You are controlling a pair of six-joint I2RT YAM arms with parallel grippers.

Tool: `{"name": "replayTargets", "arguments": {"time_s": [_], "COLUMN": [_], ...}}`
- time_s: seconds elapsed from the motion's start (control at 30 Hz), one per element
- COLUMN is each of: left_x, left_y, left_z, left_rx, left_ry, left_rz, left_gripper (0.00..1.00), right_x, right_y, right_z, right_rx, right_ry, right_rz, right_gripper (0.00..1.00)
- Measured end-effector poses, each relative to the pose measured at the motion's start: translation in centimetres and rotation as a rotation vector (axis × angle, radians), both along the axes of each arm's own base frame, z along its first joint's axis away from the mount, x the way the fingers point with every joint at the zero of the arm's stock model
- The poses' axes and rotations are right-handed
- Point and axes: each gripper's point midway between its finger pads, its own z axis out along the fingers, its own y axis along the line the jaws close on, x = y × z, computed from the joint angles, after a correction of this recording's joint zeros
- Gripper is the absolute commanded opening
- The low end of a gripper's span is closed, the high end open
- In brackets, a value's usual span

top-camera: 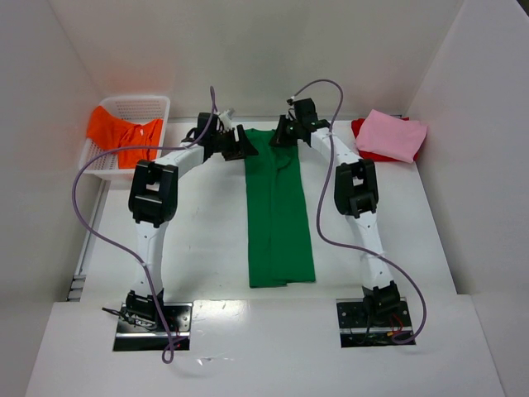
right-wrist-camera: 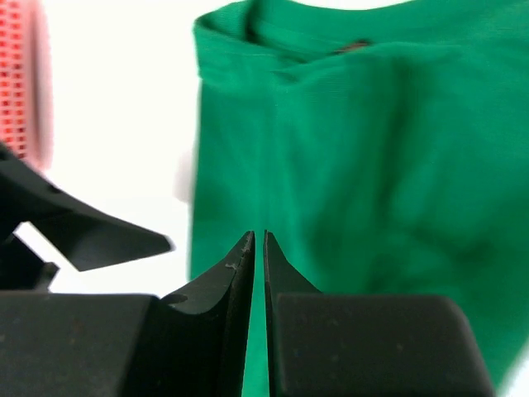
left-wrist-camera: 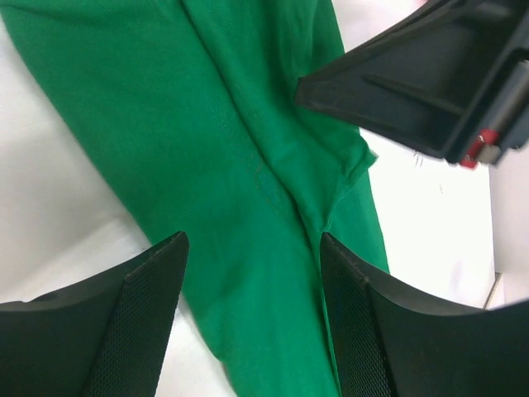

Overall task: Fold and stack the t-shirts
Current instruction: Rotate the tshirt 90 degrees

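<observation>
Our left gripper (left-wrist-camera: 252, 240) hangs with fingers spread wide over the green t-shirt (top-camera: 279, 207), which lies folded into a long strip down the middle of the table (top-camera: 207, 240). Our right gripper (right-wrist-camera: 258, 238), fingers pinched nearly together on nothing we can see, hovers near the collar. An orange t-shirt (top-camera: 124, 136) drapes the white basket (top-camera: 140, 103) far left; a pink t-shirt (top-camera: 393, 134) rests on a red t-shirt (top-camera: 361, 141) far right.

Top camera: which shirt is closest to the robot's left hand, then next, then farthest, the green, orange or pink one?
From the left hand:
1. Green t-shirt, right beside it, mid-table.
2. Orange t-shirt, in the white basket on the left.
3. Pink t-shirt, far right side.
</observation>
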Motion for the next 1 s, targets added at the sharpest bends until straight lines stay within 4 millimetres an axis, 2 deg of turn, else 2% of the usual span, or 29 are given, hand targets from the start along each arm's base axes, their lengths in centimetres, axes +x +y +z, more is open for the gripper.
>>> {"name": "replayTargets", "arguments": {"time_s": [0.17,0.27,0.33,0.4,0.47,0.6,0.8,0.83,1.0], "left_x": [0.1,0.0,-0.1,-0.4,-0.5,-0.6,-0.8,-0.8,-0.8], "left_y": [0.0,0.1,0.1,0.3,0.4,0.4,0.2,0.2,0.2], "left_z": [0.0,-0.5,-0.9,-1.3,-1.4,-1.1,-0.9,-0.9,-0.9], "left_rx": [-0.008,-0.009,-0.01,-0.018,-0.022,-0.041,-0.051,-0.051,-0.053], "left_ry": [0.002,0.004,0.013,0.032,0.037,0.037,0.031,0.031,0.031], "left_rz": [0.013,0.019,0.023,0.024,0.028,0.009,-0.008,-0.009,-0.014], "left_gripper": [0.72,0.73,0.76,0.79,0.79,0.81,0.84,0.84,0.84], "right_x": [-1.1,-2.1,-2.6,-2.7,-2.5,-1.5,0.8,1.0,1.0], "right_y": [2.7,4.2,4.8,4.9,4.6,2.7,-2.4,-3.8,-7.5], "right_z": [0.0,-0.8,-1.3,-1.6,-1.7,-2.4,-2.8,-3.0,-3.7], "right_rx": [0.014,0.017,0.013,-0.006,-0.021,-0.07,-0.132,-0.145,-0.166], "right_ry": [0.004,0.027,0.045,0.05,0.045,0.042,0.034,0.04,0.072], "right_rz": [0.043,0.066,0.072,0.061,0.045,-0.022,-0.136,-0.16,-0.215], "right_gripper": [0.16,0.27,0.41,0.47,0.48,0.5,0.5,0.5,0.51]}}
